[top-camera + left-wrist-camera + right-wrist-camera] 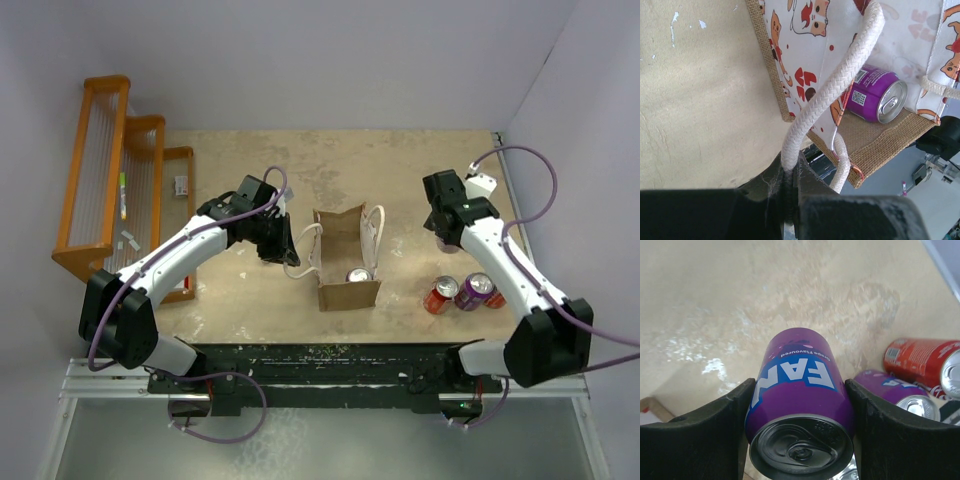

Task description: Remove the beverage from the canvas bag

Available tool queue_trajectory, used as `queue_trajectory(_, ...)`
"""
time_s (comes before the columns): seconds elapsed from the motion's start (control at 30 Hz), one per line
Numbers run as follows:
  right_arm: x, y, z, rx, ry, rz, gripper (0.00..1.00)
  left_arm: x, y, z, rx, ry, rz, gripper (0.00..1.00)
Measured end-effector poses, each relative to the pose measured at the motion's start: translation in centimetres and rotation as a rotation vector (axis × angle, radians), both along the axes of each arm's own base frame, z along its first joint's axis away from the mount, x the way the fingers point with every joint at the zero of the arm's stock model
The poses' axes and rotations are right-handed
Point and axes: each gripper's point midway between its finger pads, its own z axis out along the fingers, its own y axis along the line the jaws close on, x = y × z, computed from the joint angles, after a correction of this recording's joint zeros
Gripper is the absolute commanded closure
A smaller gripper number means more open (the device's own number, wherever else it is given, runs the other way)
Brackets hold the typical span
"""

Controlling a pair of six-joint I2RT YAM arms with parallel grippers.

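Observation:
The canvas bag [345, 262] stands open at the table's middle, tan with white printed sides [805, 45]. A purple can [875, 95] lies inside it on the bottom; from above only its silver top [359, 275] shows. My left gripper [283, 245] is just left of the bag, and in the left wrist view it [790, 172] is shut on the bag's white cord handle [840, 85]. My right gripper [445, 236] is right of the bag, above the table. In the right wrist view it [800, 390] is shut on a purple grape soda can [800, 405].
An orange wooden rack [110, 180] stands at the far left. Loose cans lie near the front right: two red ones [440, 295] and a purple one [474, 290], also in the right wrist view as red [920, 362] and purple [895, 392].

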Motion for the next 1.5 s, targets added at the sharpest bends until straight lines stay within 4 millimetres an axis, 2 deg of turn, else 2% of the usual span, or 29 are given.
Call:
queue_trajectory(0.13,-0.3,-0.5,-3.0,0.061,0.094,-0.08,1.0,0.0,0.0,0.0,0.0,0.0,0.0,1.0)
queue_trajectory(0.33,0.0,-1.3,-3.6,0.175,0.056,-0.205,1.0,0.0,0.0,0.0,0.0,-0.001,-0.001,1.0)
queue_trajectory(0.57,-0.1,-4.5,-4.1,0.27,-0.012,-0.452,1.0,0.0,-0.1,0.5,-0.02,-0.029,-0.003,1.0)
queue_trajectory(0.83,-1.5,-8.7,-7.0,0.296,0.027,-0.726,1.0,-0.1,-0.1,0.7,-0.046,-0.067,-0.007,1.0)
queue_trajectory(1.1,-1.8,-10.3,-9.6,0.323,0.085,-0.862,0.98,-0.2,0.0,0.8,-0.041,-0.086,-0.028,1.0)
queue_trajectory(1.2,-1.7,-10.5,-9.8,0.339,0.082,-0.879,0.89,-0.3,0.2,0.6,-0.033,-0.089,-0.04,1.0)
queue_trajectory(1.4,-1.2,-10.7,-9.9,0.365,0.055,-0.894,0.5,-0.6,0.7,0.5,-0.004,-0.094,-0.064,1.0)
queue_trajectory(1.5,-1.2,-10.7,-10.2,0.368,0.049,-0.896,0.35,-0.8,1.0,0.4,0.009,-0.102,-0.073,1.0)
